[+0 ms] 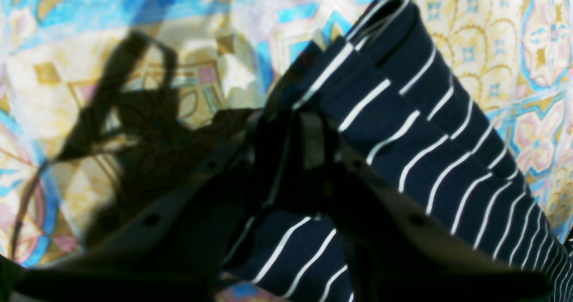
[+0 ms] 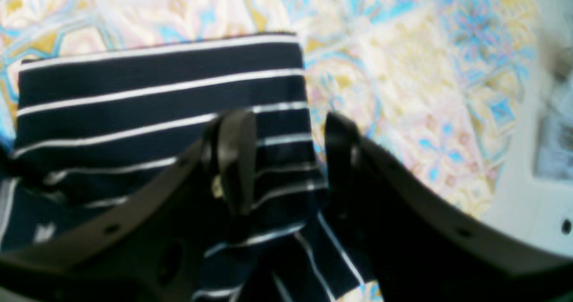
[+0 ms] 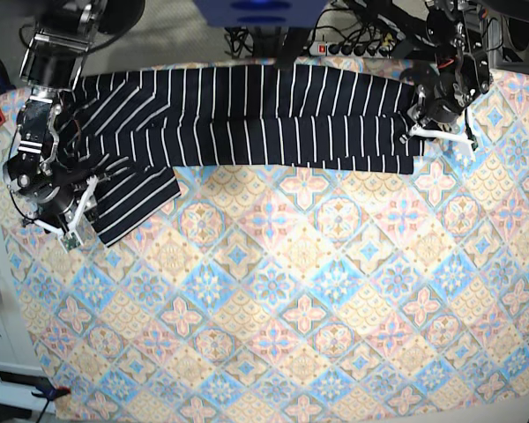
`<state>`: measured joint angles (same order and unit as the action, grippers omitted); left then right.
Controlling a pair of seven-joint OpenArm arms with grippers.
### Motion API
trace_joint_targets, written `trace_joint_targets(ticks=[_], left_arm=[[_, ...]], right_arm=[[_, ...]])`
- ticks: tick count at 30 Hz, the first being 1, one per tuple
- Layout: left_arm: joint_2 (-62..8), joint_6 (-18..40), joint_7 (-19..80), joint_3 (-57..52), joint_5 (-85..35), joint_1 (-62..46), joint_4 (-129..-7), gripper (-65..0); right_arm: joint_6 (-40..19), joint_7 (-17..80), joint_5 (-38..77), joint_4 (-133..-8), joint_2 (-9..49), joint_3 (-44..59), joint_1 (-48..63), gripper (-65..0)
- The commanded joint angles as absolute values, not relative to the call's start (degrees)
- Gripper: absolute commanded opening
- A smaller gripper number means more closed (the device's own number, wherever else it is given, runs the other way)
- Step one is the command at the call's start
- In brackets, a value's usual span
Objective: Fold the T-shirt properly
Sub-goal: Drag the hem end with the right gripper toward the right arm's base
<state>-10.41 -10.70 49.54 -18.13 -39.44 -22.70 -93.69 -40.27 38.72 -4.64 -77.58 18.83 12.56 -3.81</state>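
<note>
Two arms: both at the far edge of the table, one at each end of the shirt.
Cloth (image 3: pixel 273 335): pastel diamond pattern, bare across the near and middle table.
Right gripper (image 2: pixel 286 159): jaws parted, cloth of the shirt's corner between them, left finger (image 2: pixel 235 159) on the fabric; grip unclear.
Left gripper (image 1: pixel 309 150): jaws nearly together at a bunched fold; hold cannot be told.
Shirt (image 3: pixel 247 123): dark, white pinstripes, long band along the far edge.
</note>
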Motion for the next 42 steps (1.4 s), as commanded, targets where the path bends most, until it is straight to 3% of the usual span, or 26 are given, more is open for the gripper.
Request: trace_joint_targets(ticks=[1, 12, 21, 33, 36, 42], left_arm=[[-10.86, -10.59, 49.01, -18.33, -39.52, -22.64, -94.46, -52.5], [-10.86, -10.59, 49.01, -18.33, -39.60, -22.64, -94.46, -52.5], [-10.86, -10.59, 49.01, -18.33, -39.60, -22.55, -94.46, -52.5], [-10.86, -10.59, 48.84, -18.33, -39.60, -22.55, -94.46, -52.5], [-10.86, -10.59, 48.84, -18.33, -39.60, -22.55, -94.46, -52.5], [-10.86, -10.59, 48.84, -18.33, -39.60, -22.55, -94.46, -52.5]], right_arm=[[-40.00, 37.41, -4.26, -75.74, 20.35, 11.91, -6.20, -39.8], [-40.00, 25.71, -4.35, -48.92, 22.20, 10.24, -16.75, -39.7], [-40.00, 21.05, -4.35, -42.77, 22.29, 10.24, -17.45, -28.0], [-40.00, 19.65, -4.35, -40.66, 22.29, 9.80, -17.54, -27.3], [-40.00, 19.82, -4.35, -39.78, 22.29, 5.58, -17.54, -32.6], [-40.00, 20.00, -4.00, -39.78, 23.43, 2.86, -17.36, -55.6]])
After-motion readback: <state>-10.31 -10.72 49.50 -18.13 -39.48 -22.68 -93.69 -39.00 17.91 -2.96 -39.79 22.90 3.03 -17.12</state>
